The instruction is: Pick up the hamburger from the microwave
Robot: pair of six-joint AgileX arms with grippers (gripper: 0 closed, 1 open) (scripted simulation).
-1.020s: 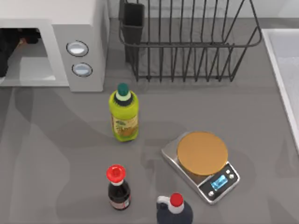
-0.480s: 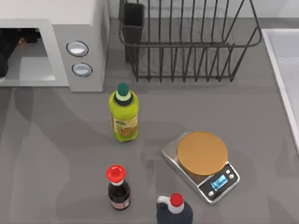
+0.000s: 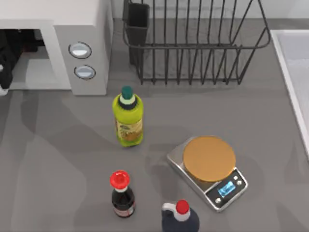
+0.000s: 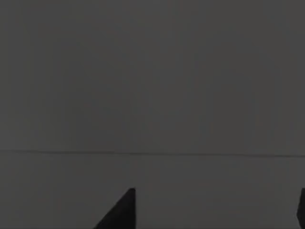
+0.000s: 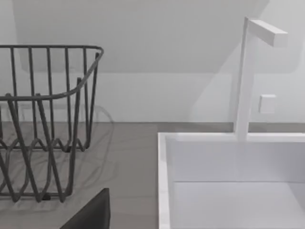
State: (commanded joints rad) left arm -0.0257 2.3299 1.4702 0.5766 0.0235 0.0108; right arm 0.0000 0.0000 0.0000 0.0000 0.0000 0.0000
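Here the left claw [image 3: 6, 53], its state I cannot tell, should leave the microwave [image 3: 72, 29] cavity slowly, avoiding walls.

You had a smooth white microwave [image 3: 91, 29], a black wire rack [image 3: 193, 53], a scale [image 3: 207, 171] of shiny steel under a matt orange-brown disc, all on a matt grey table [image 3: 58, 159].

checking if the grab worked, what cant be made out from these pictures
- Hamburger: hidden inside the microwave; in the top view its roof and the dark left arm at the cavity mouth cover it.
- Left end effector: open or shut unknowable; the left wrist view is dark.
- Right end effector: cut off by the right wrist view's edge, near the dish rack.
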